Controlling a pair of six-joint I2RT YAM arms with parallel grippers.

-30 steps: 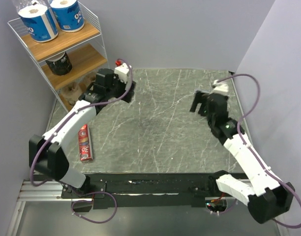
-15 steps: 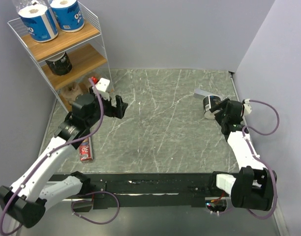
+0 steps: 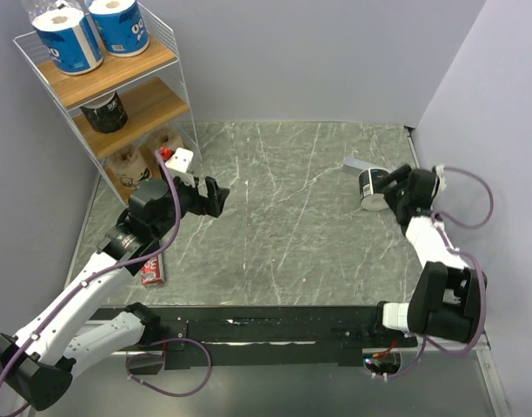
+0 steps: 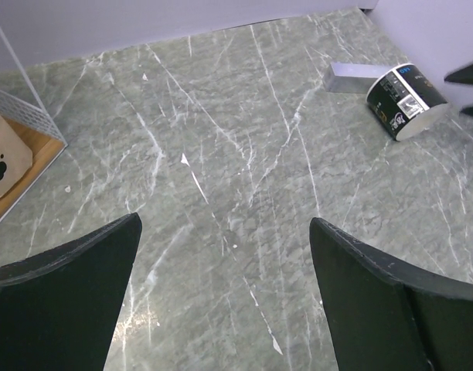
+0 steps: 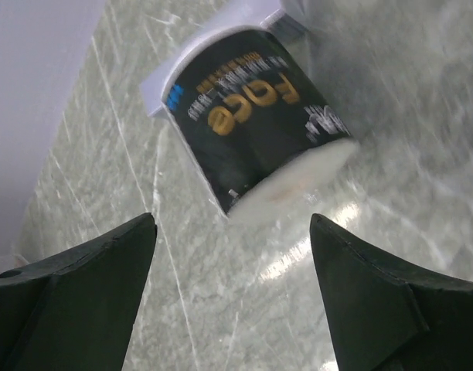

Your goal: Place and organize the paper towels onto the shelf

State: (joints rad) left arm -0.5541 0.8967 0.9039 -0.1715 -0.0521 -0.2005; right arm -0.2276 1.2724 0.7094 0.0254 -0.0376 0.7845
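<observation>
Top: black roll (image 3: 368,186) on its side on table (image 3: 292,204); shelf (image 3: 118,87) far left of roll, right gripper (image 3: 389,186) just right of roll. Left wrist: left gripper (image 4: 225,224) wide open, empty, far from roll. Right wrist: jaws spread, empty, just short of roll.

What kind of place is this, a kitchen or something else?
Probably a robot lab test cell: a left arm and right arm mounted at a marble-look table, bare lilac walls, a wire shelf holding paper towels.
</observation>
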